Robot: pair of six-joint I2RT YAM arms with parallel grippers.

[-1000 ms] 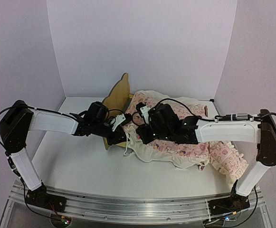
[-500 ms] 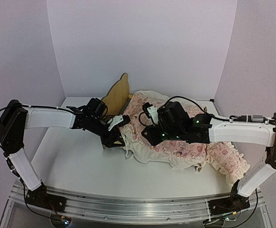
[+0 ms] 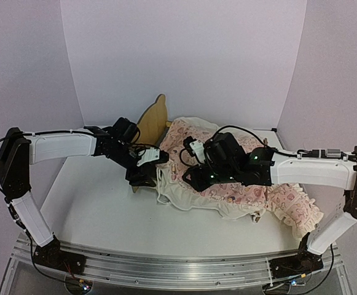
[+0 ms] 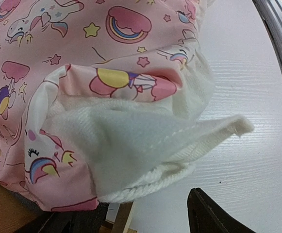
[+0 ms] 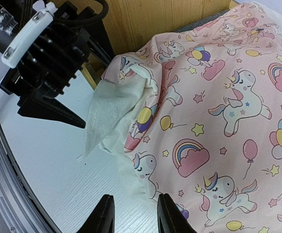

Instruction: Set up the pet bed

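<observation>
Two hands are hovering at the quilt's turned-up corner.
The pet bed (image 3: 155, 120) is sitting mid-frame on the table (image 3: 92, 215), its headboard poking out at the upper left and the rest lying under the pink quilt (image 5: 218, 121). The left hand (image 3: 146, 175) is holding its fingers apart, gripping nothing, at the bed's lower-left corner. The right hand (image 5: 133, 213) is also gaping empty just beside the quilt's edge. Doing this well is probably meaning a pinch on the folded-back white corner, then drawing it flat without dragging the frame.
</observation>
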